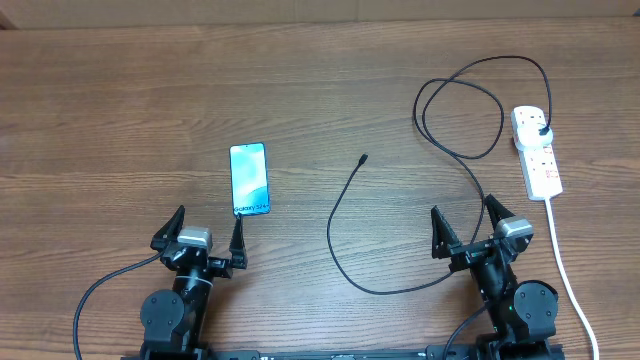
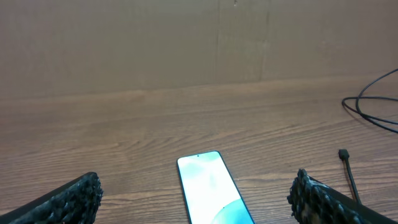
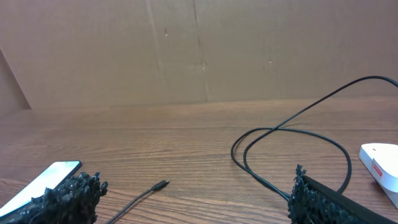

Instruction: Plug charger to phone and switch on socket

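The phone (image 1: 249, 180) lies flat on the wooden table with its blue screen lit; it also shows in the left wrist view (image 2: 211, 193) and at the left edge of the right wrist view (image 3: 43, 183). The charger is a thin black cable (image 1: 345, 250) with its connector tip (image 1: 363, 158) free on the table, seen too in both wrist views (image 2: 343, 154) (image 3: 163, 185). Its black plug (image 1: 541, 131) sits in the white socket (image 1: 538, 155). My left gripper (image 1: 208, 232) is open and empty just in front of the phone. My right gripper (image 1: 468, 222) is open and empty, near the cable.
The socket's thick white cord (image 1: 565, 270) runs down the right side toward the table's front edge. The black cable loops widely (image 1: 470, 110) at the back right. A brown wall stands behind the table (image 2: 186, 43).
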